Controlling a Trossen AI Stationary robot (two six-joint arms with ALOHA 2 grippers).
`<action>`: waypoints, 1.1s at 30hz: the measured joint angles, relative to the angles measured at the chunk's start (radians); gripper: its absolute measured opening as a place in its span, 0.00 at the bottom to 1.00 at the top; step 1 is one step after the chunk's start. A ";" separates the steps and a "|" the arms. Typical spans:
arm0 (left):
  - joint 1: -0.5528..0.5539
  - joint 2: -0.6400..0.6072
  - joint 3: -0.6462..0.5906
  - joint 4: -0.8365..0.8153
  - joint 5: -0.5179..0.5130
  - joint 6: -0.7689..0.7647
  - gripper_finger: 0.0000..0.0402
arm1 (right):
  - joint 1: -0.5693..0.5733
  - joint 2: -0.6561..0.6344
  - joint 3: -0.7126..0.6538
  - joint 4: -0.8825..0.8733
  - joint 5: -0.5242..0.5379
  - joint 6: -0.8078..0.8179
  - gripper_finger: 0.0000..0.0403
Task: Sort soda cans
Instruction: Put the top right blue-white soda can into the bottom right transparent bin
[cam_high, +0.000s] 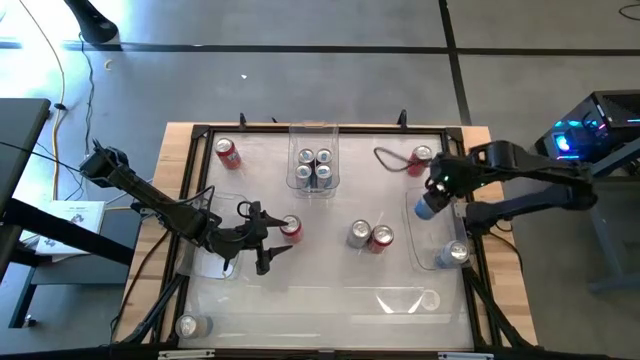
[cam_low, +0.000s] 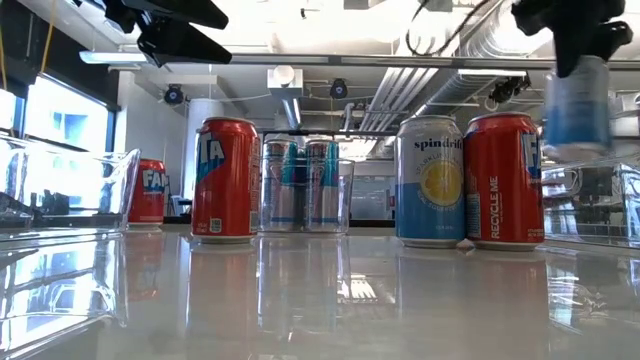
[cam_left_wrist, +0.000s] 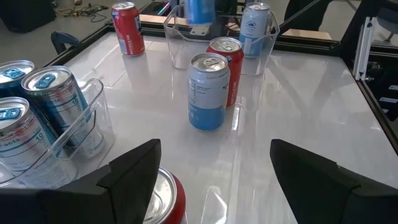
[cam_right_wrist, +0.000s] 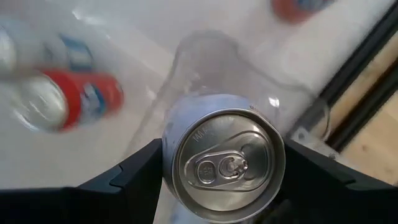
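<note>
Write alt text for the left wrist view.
The open left gripper hovers over a red can by its finger. Beyond stand a blue-and-silver can and another red can; a clear bin of silver cans sits alongside.

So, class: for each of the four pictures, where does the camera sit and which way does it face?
High: overhead, looking down; both arms show.
Low: table height, level across the cans.
Left wrist: past the left gripper, open over a red can.
Right wrist: down past the right gripper, holding a blue-and-white can.
Shared: the blue-and-white can beside a red one, low and left wrist.
</note>
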 joint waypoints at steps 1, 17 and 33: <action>0.000 0.000 0.000 0.000 0.000 0.000 0.74 | 0.018 0.008 -0.013 -0.007 -0.006 0.011 0.65; 0.000 0.000 0.000 -0.001 0.000 -0.001 0.74 | 0.217 0.033 -0.254 -0.010 -0.036 0.180 0.65; 0.000 0.000 0.000 0.000 0.000 -0.003 0.74 | 0.288 0.033 -0.322 -0.010 -0.090 0.218 0.70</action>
